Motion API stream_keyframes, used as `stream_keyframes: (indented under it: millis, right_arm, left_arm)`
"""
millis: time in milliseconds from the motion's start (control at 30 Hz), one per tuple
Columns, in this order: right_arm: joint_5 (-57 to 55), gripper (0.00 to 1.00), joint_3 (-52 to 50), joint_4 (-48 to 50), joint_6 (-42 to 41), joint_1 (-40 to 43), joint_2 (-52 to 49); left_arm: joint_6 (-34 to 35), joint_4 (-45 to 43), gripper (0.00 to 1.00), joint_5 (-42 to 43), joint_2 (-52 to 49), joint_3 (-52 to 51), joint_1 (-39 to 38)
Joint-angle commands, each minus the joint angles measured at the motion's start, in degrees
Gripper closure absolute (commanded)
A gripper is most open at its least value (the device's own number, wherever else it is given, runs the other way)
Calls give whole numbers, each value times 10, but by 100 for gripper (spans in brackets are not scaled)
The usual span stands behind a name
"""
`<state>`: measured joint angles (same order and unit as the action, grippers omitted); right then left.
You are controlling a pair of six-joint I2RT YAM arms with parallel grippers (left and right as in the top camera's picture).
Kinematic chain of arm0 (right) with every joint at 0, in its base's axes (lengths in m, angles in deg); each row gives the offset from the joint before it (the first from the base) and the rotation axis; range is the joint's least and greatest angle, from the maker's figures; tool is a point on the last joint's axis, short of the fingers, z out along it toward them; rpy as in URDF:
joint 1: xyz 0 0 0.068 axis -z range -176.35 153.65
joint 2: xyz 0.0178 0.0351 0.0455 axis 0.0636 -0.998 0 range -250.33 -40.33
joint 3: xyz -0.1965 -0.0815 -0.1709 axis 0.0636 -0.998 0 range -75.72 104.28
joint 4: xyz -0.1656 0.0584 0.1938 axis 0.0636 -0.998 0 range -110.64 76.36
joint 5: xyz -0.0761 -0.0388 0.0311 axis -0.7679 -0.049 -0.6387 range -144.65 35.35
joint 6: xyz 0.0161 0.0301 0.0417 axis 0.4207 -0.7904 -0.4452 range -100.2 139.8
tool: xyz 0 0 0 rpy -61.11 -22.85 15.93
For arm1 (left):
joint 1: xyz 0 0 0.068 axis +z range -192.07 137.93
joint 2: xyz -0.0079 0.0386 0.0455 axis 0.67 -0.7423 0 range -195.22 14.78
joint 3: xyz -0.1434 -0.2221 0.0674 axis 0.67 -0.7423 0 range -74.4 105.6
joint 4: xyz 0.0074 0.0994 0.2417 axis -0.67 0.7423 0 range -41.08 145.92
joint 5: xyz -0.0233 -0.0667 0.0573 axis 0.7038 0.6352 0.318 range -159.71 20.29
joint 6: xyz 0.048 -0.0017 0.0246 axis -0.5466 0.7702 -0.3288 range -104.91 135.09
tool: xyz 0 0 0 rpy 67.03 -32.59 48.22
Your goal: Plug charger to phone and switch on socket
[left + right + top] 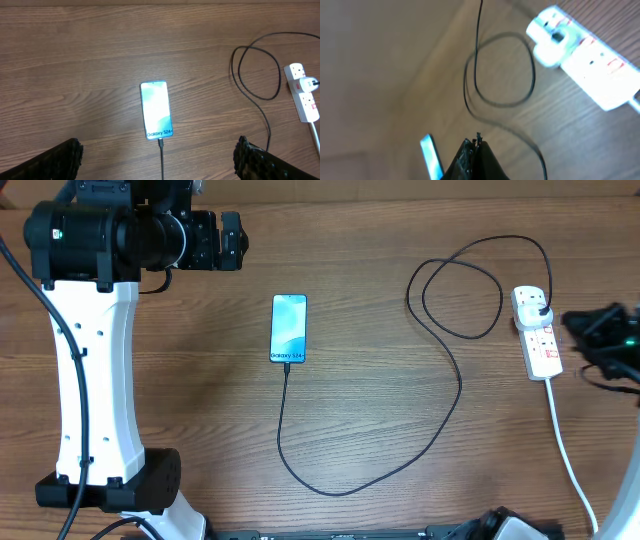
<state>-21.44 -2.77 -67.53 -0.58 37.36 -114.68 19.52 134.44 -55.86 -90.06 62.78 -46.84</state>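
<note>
Overhead, phone: the phone (288, 329) is laid flat on the worktop (200, 400) slightly left of centre. Its screen faces up and is lit pale blue, and its long side runs up and down the frame.
Overhead, charger: the charger (460, 385) is joined by its tip to the lower edge of the phone. The black cable is run down, swept right across the lower middle, carried up and looped once at the upper right before the socket is reached.
Overhead, socket: the socket (540, 340) is set near the right edge, well apart from the phone. A plug is seated at its upper end, and a white cord (567, 445) is led off toward the lower right.
Overhead, left gripper: the left gripper (238, 242) is held at the upper left, above and left of the phone, apart from it.
Overhead, right gripper: the right gripper (585, 330) is seen just beside the socket's right side; whether it touches cannot be told.
Left wrist, gripper state: the fingers (62, 160) are spread wide at the two lower corners, and the phone and cable tip are seen on the worktop in the gap.
Left wrist, socket: it is cut by the right edge, with the cable loop just to its left.
Right wrist, gripper state: the fingers (472, 157) are pressed together at the lower centre, closed on themselves.
Right wrist, surroundings: the picture is blurred. The socket is made out at the upper right with a pale plug, probably the charger's. The loop lies at centre, and a sliver of the lit phone is seen at the lower left.
</note>
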Motion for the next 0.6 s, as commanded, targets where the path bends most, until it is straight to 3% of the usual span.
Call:
stream_keyframes:
  millis: [0,567]
  right_arm:
    - [72,96,-6,24,-9,46,-50]
    - [104,96,-6,195,-92,81,-301]
  left_arm:
    - [1,0,1,-3,0,-1,-1]
    - [1,0,0,-3,0,-1,-1]
